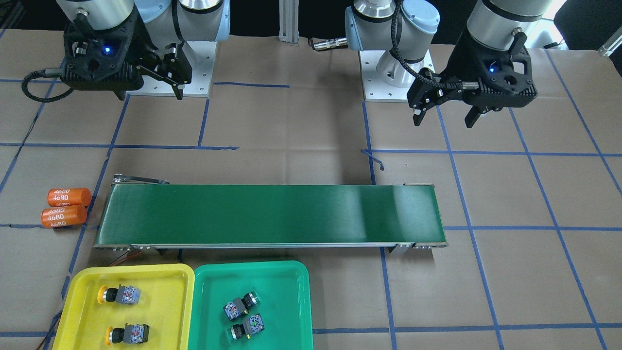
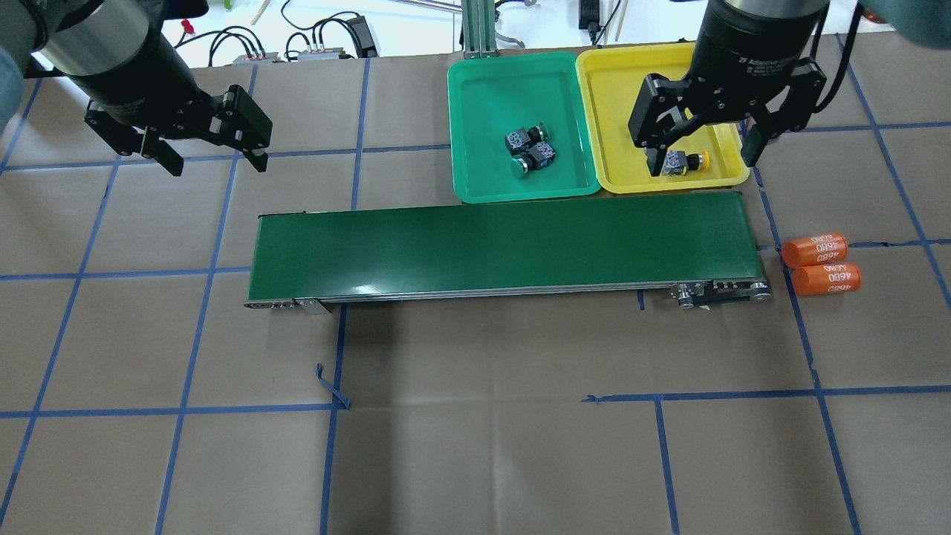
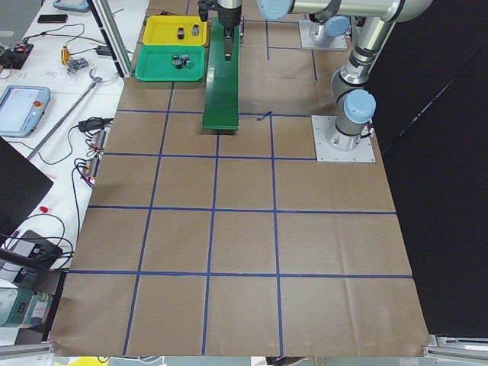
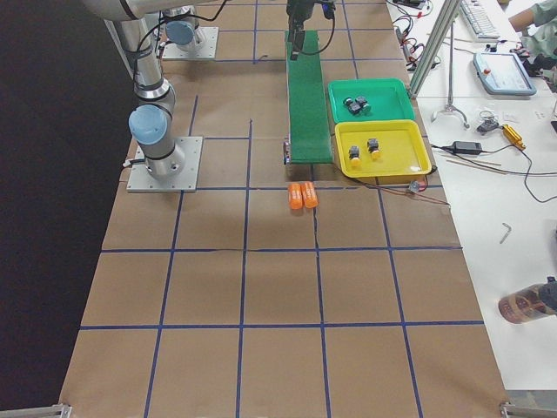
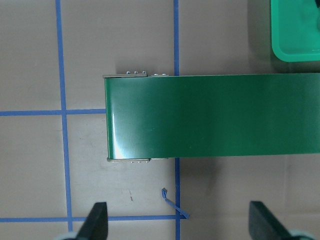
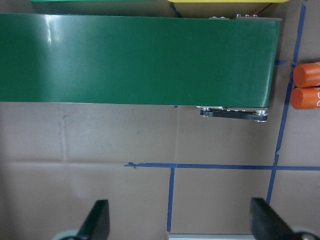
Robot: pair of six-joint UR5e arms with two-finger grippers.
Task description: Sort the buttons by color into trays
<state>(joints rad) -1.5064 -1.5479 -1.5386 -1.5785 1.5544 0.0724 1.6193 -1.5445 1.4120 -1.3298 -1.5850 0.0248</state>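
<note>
Yellow plastic marks the shallow rectangular tray point(image 1: 146, 270) that sits right beside its green twin, a shallow green plastic tray with rounded corners point(image 1: 286, 287). Both lie on the far side of the long dark-green conveyor belt point(image 1: 272, 214) from the robot.

In the yellow tray rest two push-button switches with round yellow caps and blocky black-grey bodies, one nearer the belt point(image 1: 120, 294) and one farther from it point(image 1: 127, 334), each lying on its side and apart from the other. In the green tray lie two matching switches with green caps point(image 1: 240, 306) point(image 1: 248, 325), close together near the tray's middle.

The left gripper point(image 5: 182, 225) hangs well above the brown paper near one end of the belt, its jaws spread wide with nothing between them. The right gripper point(image 6: 181, 225) hovers high near the belt's other end, likewise spread and holding nothing. Two orange cylinders marked 4680 point(image 1: 68, 197) point(image 1: 63, 217) lie side by side on the paper just off that end of the belt.

As for progress, all four buttons on show sit in the tray of their own colour, so the sorting looks complete. Nothing seems left but for the arms to retire.
</note>
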